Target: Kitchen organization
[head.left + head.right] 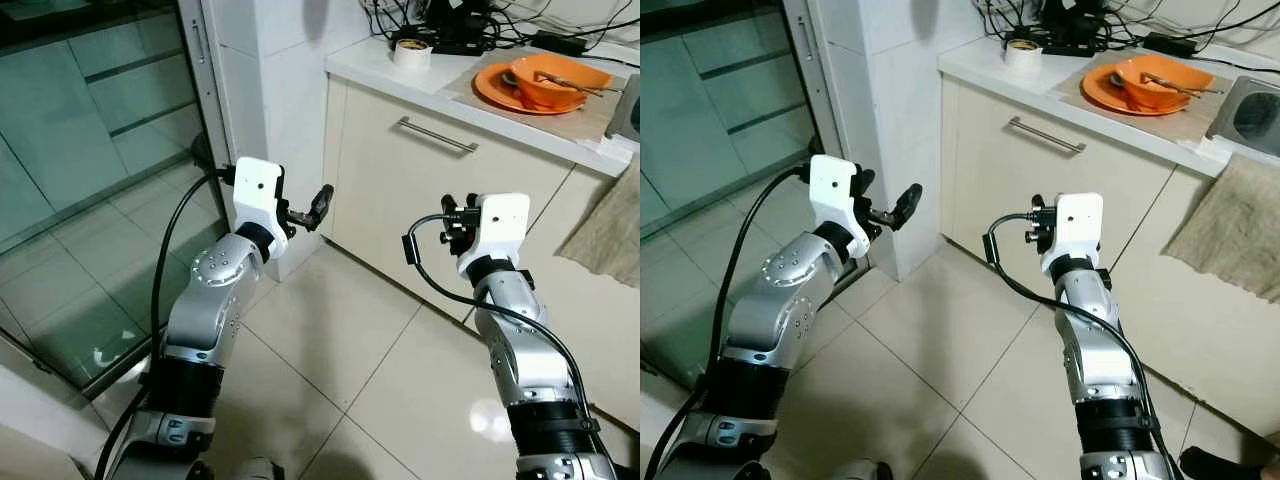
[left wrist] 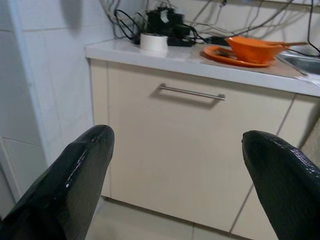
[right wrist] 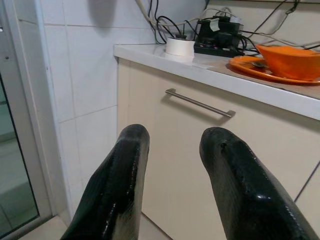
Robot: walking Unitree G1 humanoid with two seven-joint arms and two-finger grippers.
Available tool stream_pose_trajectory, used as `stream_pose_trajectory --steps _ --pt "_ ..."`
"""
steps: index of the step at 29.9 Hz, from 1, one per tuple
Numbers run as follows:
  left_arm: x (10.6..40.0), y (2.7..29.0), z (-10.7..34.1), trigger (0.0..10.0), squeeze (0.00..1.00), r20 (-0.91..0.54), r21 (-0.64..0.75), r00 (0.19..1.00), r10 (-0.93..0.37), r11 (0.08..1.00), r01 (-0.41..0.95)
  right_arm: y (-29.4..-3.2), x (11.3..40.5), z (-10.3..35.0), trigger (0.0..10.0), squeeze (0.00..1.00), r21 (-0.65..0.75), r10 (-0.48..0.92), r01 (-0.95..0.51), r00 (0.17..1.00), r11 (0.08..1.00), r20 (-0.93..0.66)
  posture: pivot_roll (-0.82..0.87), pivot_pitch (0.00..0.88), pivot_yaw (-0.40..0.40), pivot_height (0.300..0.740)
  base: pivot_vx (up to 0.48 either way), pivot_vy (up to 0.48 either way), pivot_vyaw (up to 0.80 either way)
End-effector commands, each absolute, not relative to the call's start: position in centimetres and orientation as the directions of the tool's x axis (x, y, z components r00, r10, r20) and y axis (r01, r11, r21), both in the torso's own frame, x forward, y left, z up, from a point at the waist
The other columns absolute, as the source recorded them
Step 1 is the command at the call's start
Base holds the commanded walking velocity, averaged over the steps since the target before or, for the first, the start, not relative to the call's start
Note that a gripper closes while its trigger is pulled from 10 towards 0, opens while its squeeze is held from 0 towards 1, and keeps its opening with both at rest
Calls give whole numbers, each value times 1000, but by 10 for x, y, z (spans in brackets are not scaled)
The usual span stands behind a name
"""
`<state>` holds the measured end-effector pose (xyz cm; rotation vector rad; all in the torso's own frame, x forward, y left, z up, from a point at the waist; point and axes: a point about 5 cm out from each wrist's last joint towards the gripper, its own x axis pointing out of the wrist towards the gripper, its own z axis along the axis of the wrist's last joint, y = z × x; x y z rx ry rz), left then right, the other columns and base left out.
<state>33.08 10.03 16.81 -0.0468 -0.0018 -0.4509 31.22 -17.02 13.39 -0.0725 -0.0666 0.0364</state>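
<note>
Approaching, nothing yet grasped — left gripper (image 2: 175, 165) with jaws wide open, right gripper (image 3: 172, 150) with jaws slightly apart, both empty and well short of the bench (image 1: 440, 85) bearing the orange bowl (image 1: 558, 78) on its plate (image 1: 500, 92) — probably need to step closer and reach up.

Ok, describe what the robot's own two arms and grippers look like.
Both arms are silver metal segments with black bands near the base. Each ends in a white boxy wrist housing. The left arm has a thick black cable looping up to its housing; the right arm carries a thinner black cable. The left gripper and right gripper each have two long, glossy black, rounded fingers.
</note>
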Motion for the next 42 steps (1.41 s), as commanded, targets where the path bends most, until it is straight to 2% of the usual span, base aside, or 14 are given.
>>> stream_pose_trajectory --steps 1,8,14,15,18,19,21,22,23,30,34,42 --pt "330 98 170 10000 0 9 -42 894 -448 893 448 -170 311 139 10000 1000 -72 42 -36 995 997 88 24 0 28 740 0 0 0" --pt "332 100 166 10000 0 -8 -44 894 -448 894 447 -164 310 138 10000 1000 -69 40 -34 995 997 96 7 0 37 740 0 0 0" --pt "338 90 173 10000 0 23 -40 891 -454 890 454 -172 311 140 10000 1000 -74 30 -23 995 997 98 6 0 23 740 0 0 0" --pt "338 90 174 10000 1000 29 -42 889 -456 888 457 -174 313 142 10000 1000 -78 24 -16 995 997 101 3 0 19 740 0 0 0" --pt "339 88 175 10000 1000 37 -51 884 -466 883 467 -177 317 146 10000 1000 -137 -17 32 994 990 110 -4 0 24 740 0 0 0" --pt "341 88 175 10000 886 32 -42 887 -461 886 462 -177 319 148 10000 75 -149 -19 37 993 988 119 -11 0 29 740 0 0 0" --pt "342 88 175 10000 886 29 -35 889 -457 888 458 -178 320 150 10000 75 -154 -18 38 992 987 126 -11 0 29 740 0 0 0" --pt "344 88 175 10000 47 26 -34 891 -453 890 454 -178 322 152 10000 0 -148 -15 35 991 988 133 -18 0 35 740 0 0 0" --pt "345 87 176 10000 0 26 -35 890 -456 889 457 -179 323 153 10000 0 -119 -19 35 992 992 128 -26 0 41 740 0 0 0" --pt "347 81 177 10000 0 29 -27 875 -484 874 485 -177 321 151 10000 0 -108 -14 26 993 994 115 -27 0 49 740 0 0 -638" --pt "344 86 172 10000 0 17 -19 883 -470 882 470 -168 315 142 10000 0 -95 12 -3 996 995 92 -17 0 49 740 0 0 -723" --pt "348 97 168 10000 0 13 -28 899 -437 899 438 -175 314 142 10000 0 -77 -11 18 996 997 93 -26 0 67 740 0 0 -712"
